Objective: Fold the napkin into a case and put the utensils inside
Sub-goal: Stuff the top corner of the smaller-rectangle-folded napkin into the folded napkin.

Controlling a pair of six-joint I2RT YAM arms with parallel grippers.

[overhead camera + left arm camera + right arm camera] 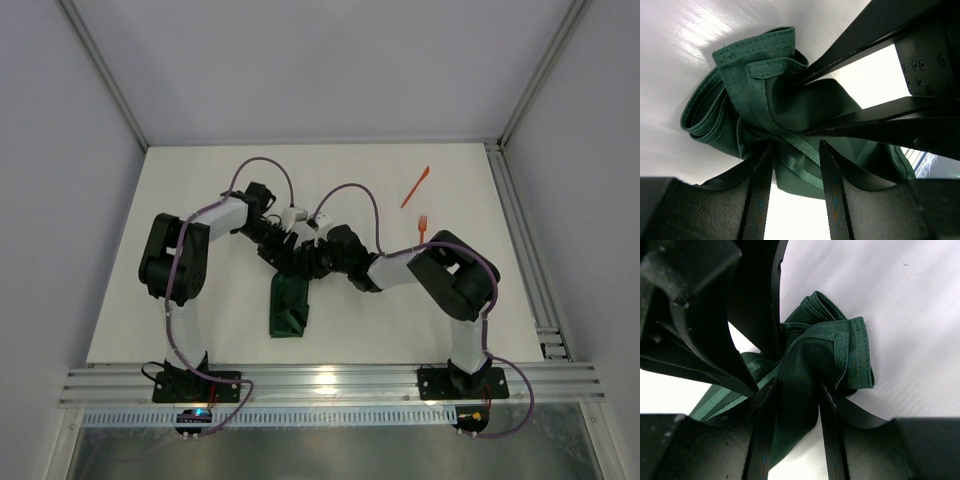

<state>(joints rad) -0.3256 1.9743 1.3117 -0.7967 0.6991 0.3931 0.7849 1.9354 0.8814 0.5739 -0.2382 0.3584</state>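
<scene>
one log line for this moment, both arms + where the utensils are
phase: folding | left gripper: shut on napkin | right gripper: shut on napkin | fork, knife: on table, outside cloth

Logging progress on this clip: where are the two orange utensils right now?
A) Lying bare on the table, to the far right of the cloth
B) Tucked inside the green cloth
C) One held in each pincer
A: the top view shows the orange knife-like piece and fork on the table, apart from the napkin that both pincers grip.
</scene>
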